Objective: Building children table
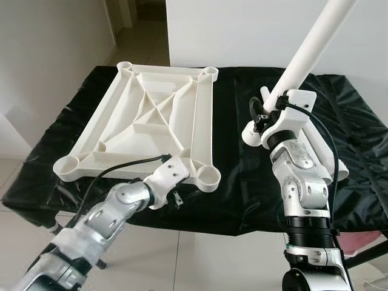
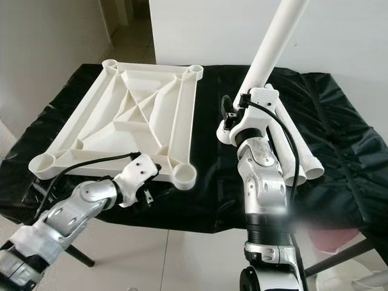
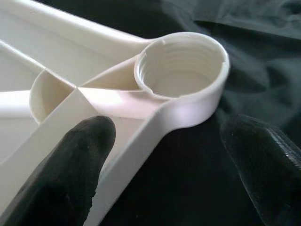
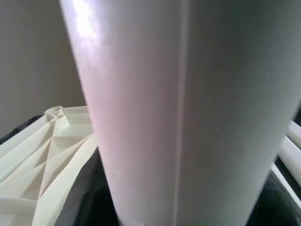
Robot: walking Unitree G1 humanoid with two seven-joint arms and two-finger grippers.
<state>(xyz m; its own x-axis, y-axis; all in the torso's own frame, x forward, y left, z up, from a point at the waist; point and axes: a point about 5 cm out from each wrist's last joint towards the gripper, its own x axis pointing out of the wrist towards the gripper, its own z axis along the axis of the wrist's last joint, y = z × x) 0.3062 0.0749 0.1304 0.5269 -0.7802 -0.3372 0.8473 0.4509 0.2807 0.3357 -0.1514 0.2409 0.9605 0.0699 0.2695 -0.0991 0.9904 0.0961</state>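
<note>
White tabletop point(image 1: 151, 115), lying upside down on the black cloth point(image 1: 242, 182) that covers the work surface, ribs and four round threaded leg sockets facing up. Left gripper point(image 1: 177, 197) at the tabletop's near corner, beside the near right socket point(image 3: 181, 70); its fingers point(image 3: 61, 174) stand apart, one resting over the rim rib, the other over bare cloth outside the frame, nothing clamped between them. A black cable runs along the left arm across the near edge. To the right, the right gripper point(image 1: 262, 116) is closed around a white tubular leg point(image 1: 312, 42), held tilted well above the cloth, upper end leaning away to the right. Spare legs point(image 2: 300, 157) lie on the cloth just behind the right arm, partly hidden by it. Pale wall and tiled floor surround the table.
</note>
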